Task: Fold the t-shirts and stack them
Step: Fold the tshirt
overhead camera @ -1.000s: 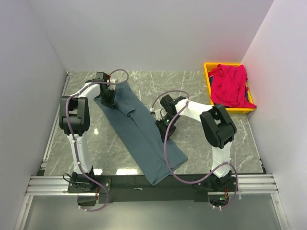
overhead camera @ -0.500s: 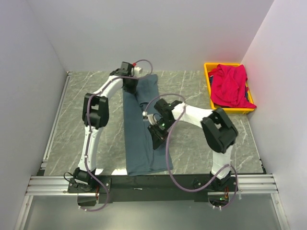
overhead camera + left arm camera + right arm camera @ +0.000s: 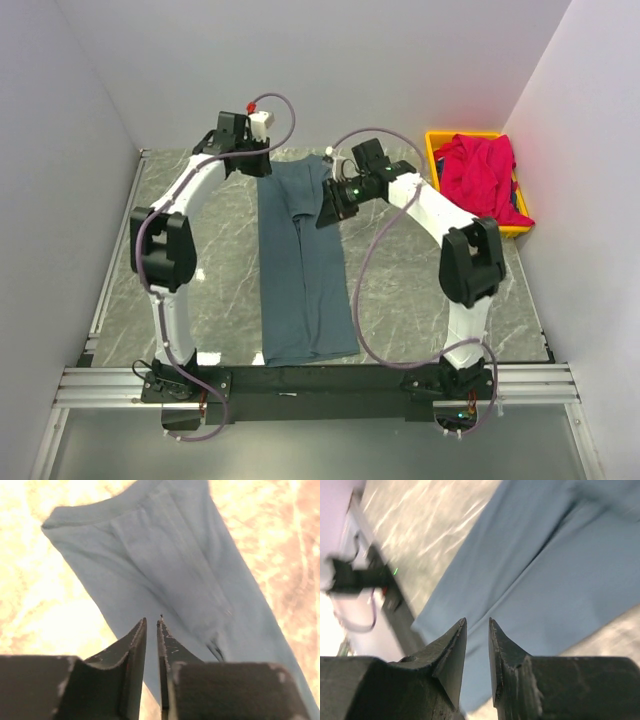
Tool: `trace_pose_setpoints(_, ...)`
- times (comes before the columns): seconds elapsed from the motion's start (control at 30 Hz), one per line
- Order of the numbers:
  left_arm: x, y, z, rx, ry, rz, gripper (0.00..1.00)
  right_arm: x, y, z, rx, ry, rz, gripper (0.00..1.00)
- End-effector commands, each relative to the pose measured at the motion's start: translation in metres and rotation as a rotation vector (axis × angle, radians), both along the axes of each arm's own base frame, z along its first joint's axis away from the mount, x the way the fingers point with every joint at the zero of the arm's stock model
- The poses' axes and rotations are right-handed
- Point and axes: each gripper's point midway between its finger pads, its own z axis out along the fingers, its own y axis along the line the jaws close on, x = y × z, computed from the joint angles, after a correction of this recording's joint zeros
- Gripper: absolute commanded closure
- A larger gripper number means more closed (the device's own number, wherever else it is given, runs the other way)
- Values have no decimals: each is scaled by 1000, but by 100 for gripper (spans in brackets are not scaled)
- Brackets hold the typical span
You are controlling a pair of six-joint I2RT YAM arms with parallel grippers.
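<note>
The dark blue-grey t-shirt (image 3: 300, 290) lies flat on the table as a long narrow strip, running from the far side to the near edge. My left gripper (image 3: 264, 167) hovers by its far left corner, jaws a narrow slit apart and empty. In the left wrist view the left gripper (image 3: 152, 620) is above the cloth (image 3: 165, 555). My right gripper (image 3: 326, 212) is at the strip's far right edge, open and empty. In the right wrist view the right gripper (image 3: 477, 621) is above the shirt (image 3: 560, 580). The red t-shirt (image 3: 478, 180) is bunched in the bin.
The yellow bin (image 3: 432, 160) stands at the far right corner against the wall. White walls close in the marble table (image 3: 200, 250) on three sides. A black rail (image 3: 320, 385) with the arm bases runs along the near edge.
The blue-grey shirt swung from a diagonal to straight along the table. Both grippers let go of it; the right arm moved from mid-shirt to the far end.
</note>
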Motion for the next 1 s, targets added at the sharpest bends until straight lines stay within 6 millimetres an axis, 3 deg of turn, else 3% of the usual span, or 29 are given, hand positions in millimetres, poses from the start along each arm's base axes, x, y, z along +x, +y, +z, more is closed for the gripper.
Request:
trace_pose_setpoints(0.0,-29,-15,-13,-57,68,-52,81,48,10,-3,-12,-46,-124,69)
trace_pose_setpoints(0.03,-45,-14,-30,-63,118,-56,81,58,13,-12,-16,-49,-139,68)
trace_pose_setpoints(0.1,-57,-15,-46,-83,159,-58,83,73,19,-14,-10,-49,-173,69)
trace_pose_setpoints(0.13,-68,-12,-63,-84,204,-52,83,78,21,-29,-21,-23,-179,69)
trace_pose_setpoints(0.2,-80,-11,-80,-94,261,-58,85,89,26,-33,-18,-13,-195,69)
trace_pose_setpoints(0.37,-86,-10,-106,-142,347,-43,87,101,36,-71,-1,48,-214,69)
trace_pose_setpoints(0.53,-77,0,-131,-151,394,-14,87,116,42,-107,2,125,-279,70)
trace_pose_setpoints(0.6,-65,9,-133,-154,391,7,88,125,39,-112,13,146,-317,70)
trace_pose_setpoints(0.63,-65,12,-147,-151,427,12,88,132,39,-118,16,141,-335,70)
trace_pose_setpoints(0.7,-54,17,-146,-166,423,13,87,146,38,-113,32,126,-360,70)
trace_pose_setpoints(0.77,-49,25,-158,-157,439,21,87,154,37,-124,20,138,-377,70)
trace_pose_setpoints(0.93,-27,30,-155,-138,386,26,86,185,35,-127,49,109,-414,70)
trace_pose_setpoints(0.97,-20,30,-150,-137,365,26,85,194,36,-118,62,77,-418,70)
